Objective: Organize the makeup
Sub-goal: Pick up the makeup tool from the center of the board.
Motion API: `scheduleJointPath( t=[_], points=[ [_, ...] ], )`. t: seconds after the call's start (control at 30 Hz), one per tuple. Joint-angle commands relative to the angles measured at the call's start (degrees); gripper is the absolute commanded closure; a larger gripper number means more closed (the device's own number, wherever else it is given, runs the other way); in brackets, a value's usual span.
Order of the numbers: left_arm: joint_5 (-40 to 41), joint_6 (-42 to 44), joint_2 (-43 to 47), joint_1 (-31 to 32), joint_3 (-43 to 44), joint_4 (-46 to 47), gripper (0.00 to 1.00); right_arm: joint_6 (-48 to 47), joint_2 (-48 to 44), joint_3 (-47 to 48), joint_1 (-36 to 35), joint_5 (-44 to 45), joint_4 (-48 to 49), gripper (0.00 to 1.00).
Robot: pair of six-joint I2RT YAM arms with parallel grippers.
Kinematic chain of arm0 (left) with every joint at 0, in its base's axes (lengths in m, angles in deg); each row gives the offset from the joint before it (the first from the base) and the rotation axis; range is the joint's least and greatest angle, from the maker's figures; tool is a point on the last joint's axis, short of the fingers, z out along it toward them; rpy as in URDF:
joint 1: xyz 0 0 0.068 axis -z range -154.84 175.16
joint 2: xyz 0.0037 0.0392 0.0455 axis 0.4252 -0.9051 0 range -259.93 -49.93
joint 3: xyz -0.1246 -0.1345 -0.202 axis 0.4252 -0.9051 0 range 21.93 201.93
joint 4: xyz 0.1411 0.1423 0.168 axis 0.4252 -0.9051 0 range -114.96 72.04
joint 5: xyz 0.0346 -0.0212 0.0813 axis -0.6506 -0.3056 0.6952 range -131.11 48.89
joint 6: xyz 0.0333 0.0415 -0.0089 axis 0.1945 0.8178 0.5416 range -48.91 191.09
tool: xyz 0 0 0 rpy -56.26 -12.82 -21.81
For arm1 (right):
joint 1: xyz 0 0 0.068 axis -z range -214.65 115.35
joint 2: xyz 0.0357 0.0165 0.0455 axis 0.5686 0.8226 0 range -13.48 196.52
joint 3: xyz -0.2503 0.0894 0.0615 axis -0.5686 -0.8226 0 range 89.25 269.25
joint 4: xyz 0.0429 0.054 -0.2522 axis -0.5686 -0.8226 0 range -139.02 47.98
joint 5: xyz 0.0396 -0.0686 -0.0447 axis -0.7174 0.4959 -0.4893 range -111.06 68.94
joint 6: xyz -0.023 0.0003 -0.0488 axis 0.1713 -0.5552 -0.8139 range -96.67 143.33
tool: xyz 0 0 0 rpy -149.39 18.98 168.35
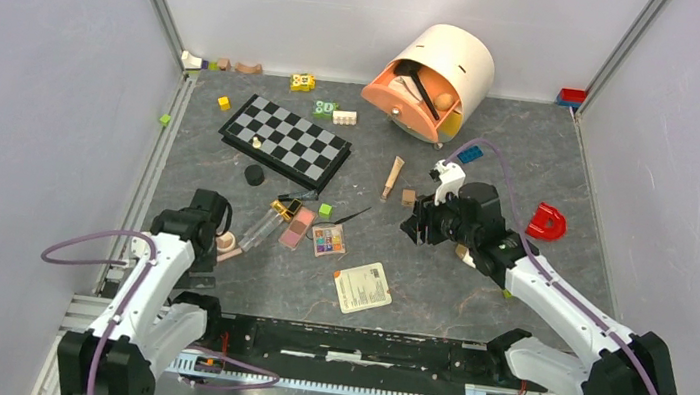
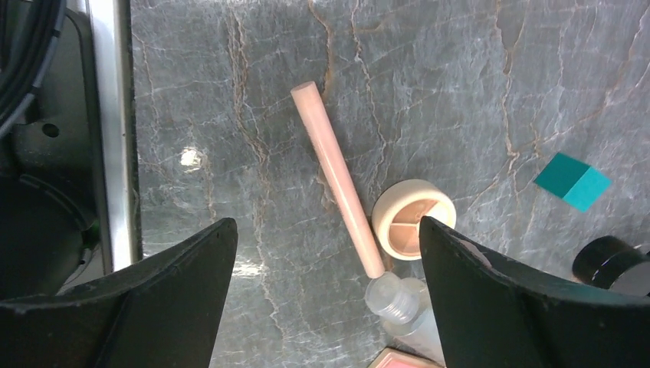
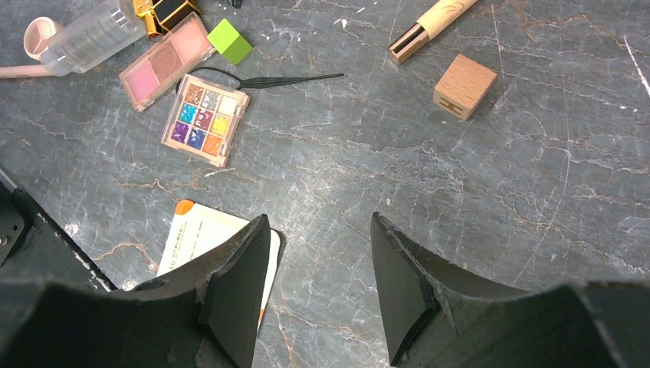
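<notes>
Most of the makeup (image 1: 300,227) lies loose in a cluster on the left arm's side, which we take to be why our left gripper (image 2: 326,226) hangs there. Its jaws stand wide and hold nothing, straddling the pink pencil (image 2: 337,180) and the round peach compact (image 2: 414,218) that touches the pencil near its lower end. A spread that broad would suit, we judge, a pick across the pencil's thin shaft, though the compact and the clear tube (image 2: 398,303) just beside it crowd the grasp. Our right gripper (image 3: 318,222) hovers over bare tabletop (image 3: 498,199) with its jaws partly apart and nothing between them. A white card (image 3: 195,238) shows just behind one finger, while the multicolour palette (image 3: 205,119) and pink palette (image 3: 165,61) sit further off, close together, with a green cube (image 3: 230,41) just beside the pink one. A beige tube (image 3: 433,19) and a wooden cube (image 3: 464,87) lie near each other on the other side. At the far edge the peach round case (image 1: 459,55) rests on its side, mouth facing us, a black-handled brush (image 1: 424,91) showing inside. We read it as the place where the makeup belongs, so nearly all the sorting is left to do.
</notes>
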Motion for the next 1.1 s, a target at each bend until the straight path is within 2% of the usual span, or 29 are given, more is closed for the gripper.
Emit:
scheduleJointPath(
  t=[0.0, 0.6, 0.77, 1.0, 1.07],
  points=[
    [0.2, -1.8, -1.1, -2.7, -0.6, 3.8, 0.08, -0.3, 0.7, 2.7, -0.2, -1.2, 0.5, 0.42],
    [-5.8, 1.4, -13.3, -8.9, -1.7, 13.6, 0.16, -0.3, 0.1, 2.8, -0.2, -1.5, 0.9, 0.42],
    [-5.2, 2.5, -16.7, -10.0, -1.0, 14.9, 0.19, -0.7, -0.5, 2.7, -0.2, -1.1, 0.5, 0.42],
    [-6.2, 4.8, -20.6, -10.9, -0.6, 18.4, 0.43, -0.8, -1.2, 2.6, -0.2, -0.5, 0.1, 0.42],
    [-7.1, 5.6, -21.5, -11.1, -0.9, 19.4, 0.54, -0.8, -1.4, 2.6, -0.2, -0.2, 0.0, 0.42]
  ],
)
